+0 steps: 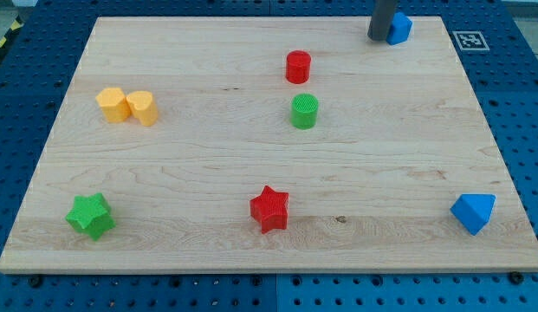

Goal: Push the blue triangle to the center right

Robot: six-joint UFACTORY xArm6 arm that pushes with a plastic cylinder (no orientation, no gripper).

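The blue triangle (474,212) lies near the bottom right corner of the wooden board (208,165). My tip (379,38) is at the view's top right, far above the triangle. It touches or nearly touches the left side of a second blue block (399,28), whose shape I cannot make out because the rod partly covers it.
A red cylinder (298,67) and a green cylinder (305,112) stand at centre top. A yellow block (113,104) and a yellow heart (142,107) sit together at the left. A green star (91,216) is at bottom left, a red star (269,209) at bottom centre.
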